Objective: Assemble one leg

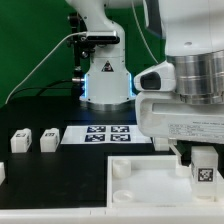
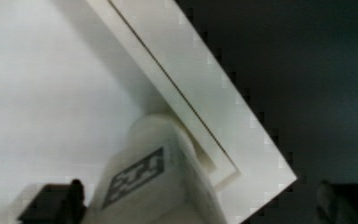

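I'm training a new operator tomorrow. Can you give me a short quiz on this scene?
1. True or false: the claw is clamped shut on the leg.
2. Where is that leg? A: lying on the dark table. B: standing at a corner of the white panel. C: lifted in mid-air.
3. Fill in: to the exterior view's left of the marker board, ___ loose posts are fully in view.

Key: 1 false, its fingers stand apart on either side of the leg. 2 B. 3 two.
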{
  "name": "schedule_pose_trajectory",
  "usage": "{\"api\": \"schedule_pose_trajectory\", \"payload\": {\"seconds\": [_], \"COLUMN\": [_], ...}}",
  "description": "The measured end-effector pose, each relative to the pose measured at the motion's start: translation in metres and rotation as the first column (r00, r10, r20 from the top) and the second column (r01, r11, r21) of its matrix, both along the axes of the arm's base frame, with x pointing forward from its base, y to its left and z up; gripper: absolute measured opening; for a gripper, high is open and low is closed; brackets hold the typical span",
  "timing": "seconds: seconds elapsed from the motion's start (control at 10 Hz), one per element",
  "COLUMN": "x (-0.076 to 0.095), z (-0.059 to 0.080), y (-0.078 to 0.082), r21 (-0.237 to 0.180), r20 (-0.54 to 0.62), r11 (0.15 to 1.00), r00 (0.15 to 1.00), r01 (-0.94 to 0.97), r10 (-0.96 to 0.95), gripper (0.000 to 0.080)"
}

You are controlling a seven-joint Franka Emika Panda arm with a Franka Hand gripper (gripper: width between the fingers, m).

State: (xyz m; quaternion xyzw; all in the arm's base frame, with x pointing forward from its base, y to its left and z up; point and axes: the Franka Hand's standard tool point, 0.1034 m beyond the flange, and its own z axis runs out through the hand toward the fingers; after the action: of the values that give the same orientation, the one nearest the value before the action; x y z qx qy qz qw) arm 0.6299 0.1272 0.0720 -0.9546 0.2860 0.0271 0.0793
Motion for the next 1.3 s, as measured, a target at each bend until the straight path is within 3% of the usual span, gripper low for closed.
{"api": "schedule_pose_trajectory", "payload": {"seconds": [0.3, 0.5, 0.6, 0.7, 0.8, 1.1, 1.3], "x": [0.0026, 0.0028, 0.0027, 0.0026, 0.0025, 0.0027, 0.0054], "z": [0.0013, 0.0007, 0.0006, 0.0005, 0.0004, -0.0005, -0.0013], "y": [-0.0143, -0.0135, -0.0134, -0.0129, -0.0127, -0.0135, -0.0146], "r21": [-0.051, -0.049, -0.048, -0.045, -0.04, -0.038, -0.038], "r20": [0.049, 0.047, 0.045, 0.04, 0.03, -0.002, -0.032], "r11": [0.915, 0.928, 0.934, 0.948, 0.972, 0.999, 0.944], "r00": [0.914, 0.927, 0.934, 0.948, 0.972, 1.0, 0.943], "r01": [-0.4, -0.369, -0.353, -0.315, -0.23, 0.013, 0.329], "r10": [0.402, 0.371, 0.355, 0.317, 0.231, -0.013, -0.33], "gripper": [0.0649, 0.0649, 0.0513, 0.0375, 0.0293, 0.0293, 0.0293]}}
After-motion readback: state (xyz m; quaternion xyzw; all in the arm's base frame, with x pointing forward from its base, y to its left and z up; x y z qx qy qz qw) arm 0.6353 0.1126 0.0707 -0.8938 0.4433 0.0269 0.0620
